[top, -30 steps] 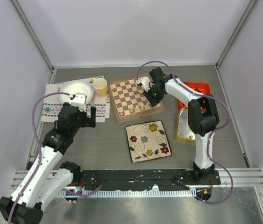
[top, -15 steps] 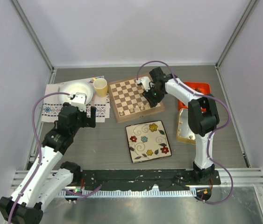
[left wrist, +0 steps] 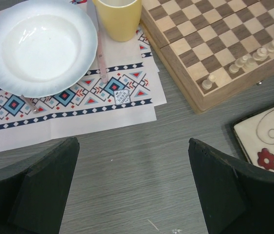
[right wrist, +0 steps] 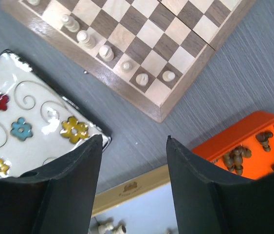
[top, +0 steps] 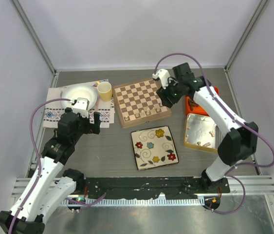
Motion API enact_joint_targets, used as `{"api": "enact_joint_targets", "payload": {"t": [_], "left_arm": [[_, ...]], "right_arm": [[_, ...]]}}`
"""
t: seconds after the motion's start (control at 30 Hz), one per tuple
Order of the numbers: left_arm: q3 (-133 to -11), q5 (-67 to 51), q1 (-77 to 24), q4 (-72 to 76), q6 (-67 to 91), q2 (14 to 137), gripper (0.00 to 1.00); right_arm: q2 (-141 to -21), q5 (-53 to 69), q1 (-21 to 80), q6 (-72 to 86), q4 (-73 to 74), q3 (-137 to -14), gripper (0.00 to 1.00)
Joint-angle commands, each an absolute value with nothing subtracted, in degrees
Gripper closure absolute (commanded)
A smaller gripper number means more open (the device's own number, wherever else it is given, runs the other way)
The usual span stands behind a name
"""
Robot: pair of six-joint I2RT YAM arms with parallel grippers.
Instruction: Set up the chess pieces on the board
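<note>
From above, the board (top: 141, 101) carries pale chess pieces (top: 146, 112) along its near edge, with the right gripper (top: 165, 100) over its right edge. Left wrist: left gripper (left wrist: 132, 144) wide, empty. Right wrist: fingers apart, nothing held — dark pieces (right wrist: 236, 157) lie in the orange tray (right wrist: 246, 126). Light, smooth, tippy wood — pinch mid-stem.

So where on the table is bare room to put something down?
Bare table between mat, board and plate; also the strip behind the board. Crowded: the board's near row of pieces, and the right side with tray and box.
</note>
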State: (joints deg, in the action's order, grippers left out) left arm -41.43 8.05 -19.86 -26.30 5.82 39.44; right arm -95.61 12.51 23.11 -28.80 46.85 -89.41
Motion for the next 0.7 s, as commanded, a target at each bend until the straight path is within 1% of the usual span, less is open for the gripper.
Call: {"api": "enact_joint_targets", "payload": {"t": [0.0,0.03,0.07,0.13,0.17,0.23,0.27,0.4,0.43,0.5,0.67], "left_arm": [[-42.18,3.18,-19.6,-22.76,10.09,38.76,0.0],[-42.45,1.95,-19.6,-22.68,11.59,39.02,0.0],[-42.63,-2.68,-19.6,-22.33,14.99,39.37,0.0],[-41.67,-6.66,-19.6,-19.36,18.88,39.81,0.0],[-40.96,-8.33,-19.6,-17.86,21.33,39.64,0.01],[-38.6,-13.17,-19.6,-12.34,26.44,39.12,0.01],[-37.89,-14.05,-19.6,-10.65,28.02,38.94,0.0],[-35.86,-17.39,-19.6,-4.75,33.13,39.55,0.0],[-36.21,-18.1,-19.6,-4.57,33.4,39.99,0.01],[-36.73,-19.07,-19.6,-4.75,33.57,41.48,0.0],[-37.27,-19.95,-19.6,-5.1,34.28,42.98,0.0]], "right_arm": [[-87.29,26.92,15.49,-29.53,48.25,-84.92,0.39],[-84.49,29.85,13.21,-29.44,48.43,-83.77,0.39],[-83.16,32.14,8.57,-29.27,48.69,-81.41,0.39],[-78.96,36.63,4.94,-29.79,49.04,-78.42,0.39],[-77.71,37.35,1.7,-30.14,49.04,-75.01,0.39],[-74.2,37.97,-1.47,-31.55,49.04,-71.65,0.39],[-73.31,38.23,-2.71,-32.25,49.04,-68.5,0.38],[-72.42,39.46,-9.82,-37.6,50.96,-63.38,0.38],[-73.12,39.9,-10.45,-42.14,52.02,-62.85,0.38],[-75.58,39.03,-11.16,-46.04,54.57,-61.79,0.38],[-78.22,35.86,-11.25,-55.7,51.34,-56.0,0.43]]}}
